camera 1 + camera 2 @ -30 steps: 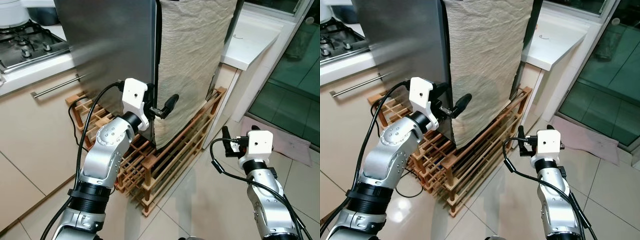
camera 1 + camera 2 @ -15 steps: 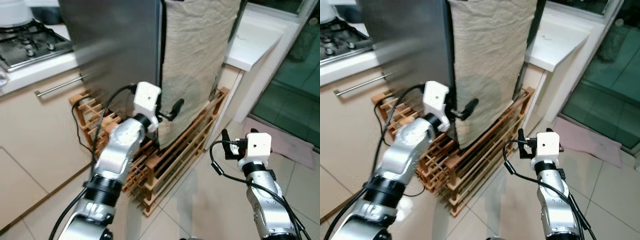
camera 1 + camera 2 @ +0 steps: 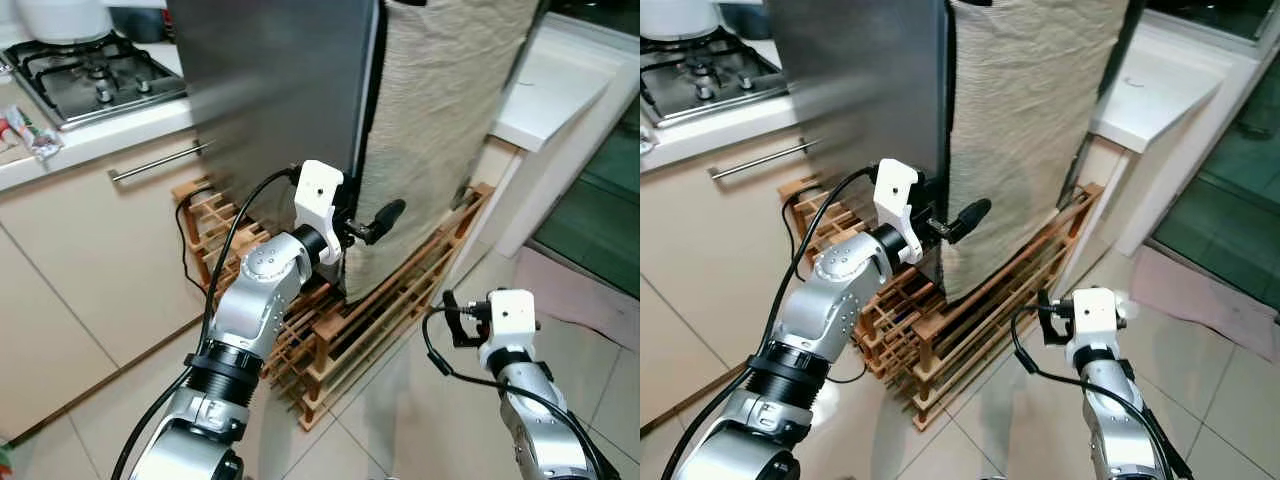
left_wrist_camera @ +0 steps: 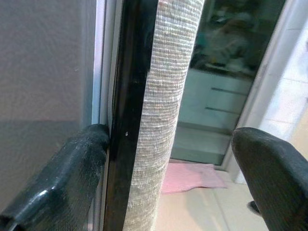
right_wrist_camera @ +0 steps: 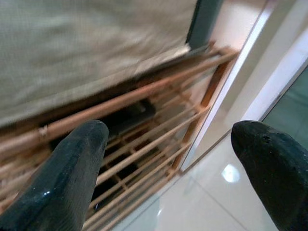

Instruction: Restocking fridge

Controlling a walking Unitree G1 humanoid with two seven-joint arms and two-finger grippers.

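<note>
Nearest, the right gripper (image 3: 447,322) hangs low over the pale tiled floor (image 3: 420,400), fingers spread wide around nothing; further in, the left gripper (image 3: 372,222) is raised, jaws parted, straddling the front edge of the tall brushed-steel fridge (image 3: 270,90), one finger (image 4: 72,168) against the steel side, the other out before the beige cloth-draped door (image 3: 440,130); that edge runs upright, its seam facing the left arm, the nearer one; beneath stands a slatted wooden rack (image 3: 400,290).

Both arms are silver metal with ribbed black joint rings and looping black cables. Each wrist carries a white boxy camera housing just behind the left gripper (image 3: 372,222) and right gripper (image 3: 452,318), whose fingers are long, black and rounded.
</note>
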